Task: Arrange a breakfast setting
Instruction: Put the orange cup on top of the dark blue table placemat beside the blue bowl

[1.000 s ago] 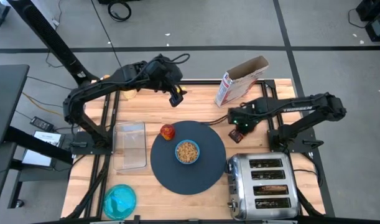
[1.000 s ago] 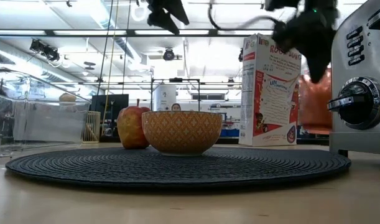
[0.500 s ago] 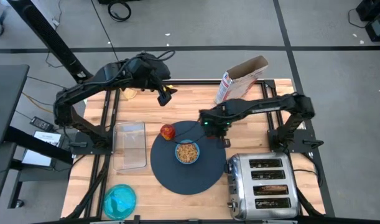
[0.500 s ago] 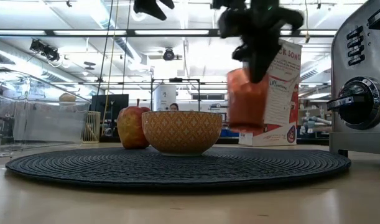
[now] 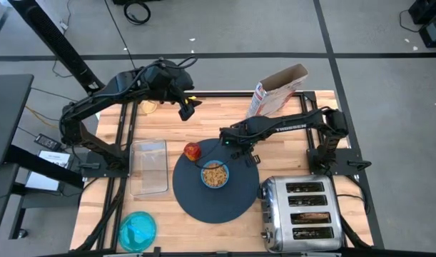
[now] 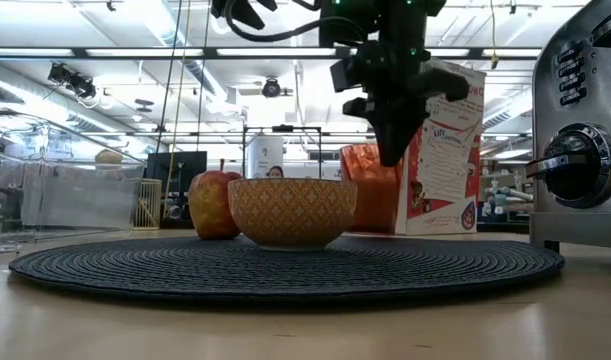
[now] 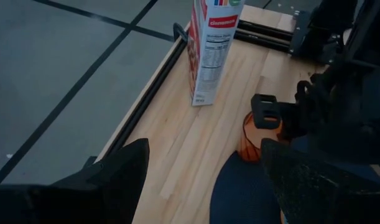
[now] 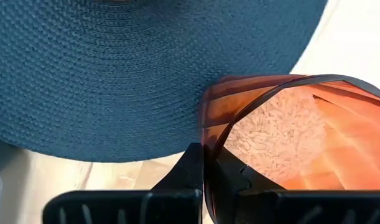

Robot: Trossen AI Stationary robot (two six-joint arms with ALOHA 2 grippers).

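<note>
High view: I am watching the right pincer [image 5: 235, 146] reaching across the worktop [image 5: 225, 118] and clamping closed on the rim of the orange translucent cup [image 6: 370, 190]. Seen through the right wrist camera, one finger is sitting inside the cup's wall and one outside, with the cup hanging partly over the large dark-grey round mat [image 5: 216, 180] and partly over bare wood. Taking the mat as a clock face, the cup is sitting at about one o'clock, on the mat's rim. Its long axis is standing upright in the low view, its base at or just above the mat; I cannot tell whether it is touching.

The small blue bowl [image 5: 215, 173] is occupying the mat's centre, and the red-orange apple [image 5: 193, 150] is lying at about eleven o'clock on the mat's edge. The teal plate [image 5: 138, 230] is lying well apart, beyond seven o'clock.

The left pincer [image 5: 186, 108] is hovering spread open, gripping nothing, far out at eleven o'clock.

My judgement: the coming move is turning on the cup's overhang; the right arm is the one holding it, so lowering and letting go falls to that arm.
</note>
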